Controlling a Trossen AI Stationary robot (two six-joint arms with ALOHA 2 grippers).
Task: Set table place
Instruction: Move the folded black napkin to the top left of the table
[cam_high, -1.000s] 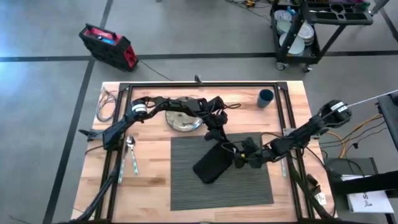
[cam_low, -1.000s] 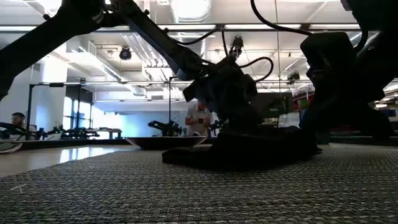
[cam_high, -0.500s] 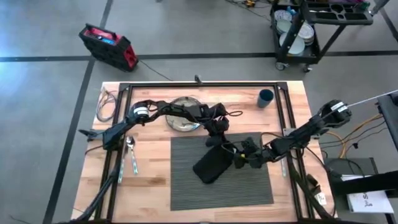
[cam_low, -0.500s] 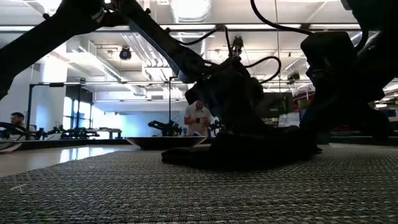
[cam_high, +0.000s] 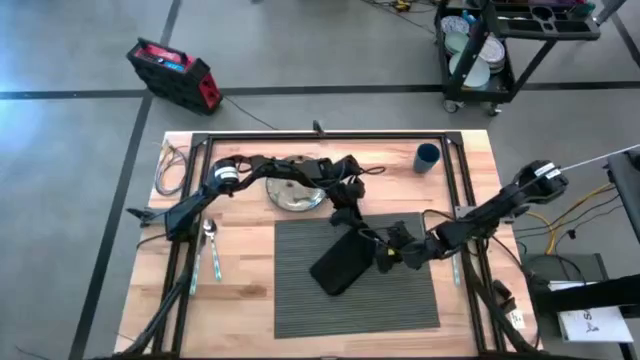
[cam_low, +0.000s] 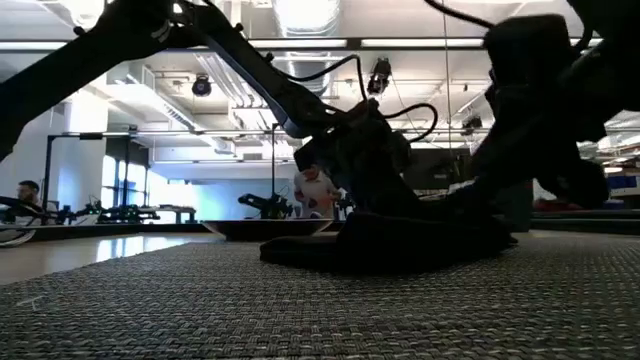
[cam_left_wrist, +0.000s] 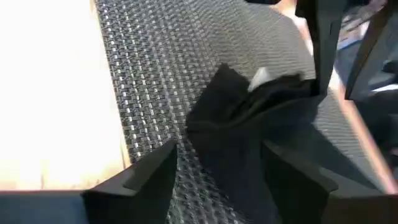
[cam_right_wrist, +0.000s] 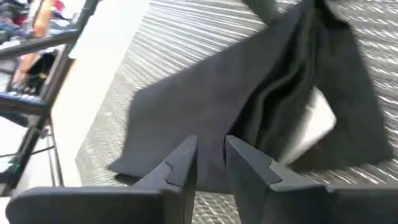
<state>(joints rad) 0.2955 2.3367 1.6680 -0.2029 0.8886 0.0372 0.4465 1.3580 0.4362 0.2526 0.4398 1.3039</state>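
Placemats: one (cam_high: 355, 275) — dark grey, ribbed, under both grippers.
Napkins: one (cam_high: 340, 262) — black, folded, just beside the right gripper (cam_high: 383, 258) and below the left gripper (cam_high: 345, 222).
Plates on the table: one (cam_high: 293, 195), silver-grey, behind the left gripper.
Cups: one (cam_high: 427, 157), dark blue, well apart from both grippers.
Spoons: one (cam_high: 211, 245), far to the left gripper's outer side.
Arms: two, each with one two-finger gripper.
Tables: one (cam_high: 240, 300).
Carts off the table: one (cam_high: 500, 40); dishes on it too small to count.
Red cases on the floor: one (cam_high: 172, 73).
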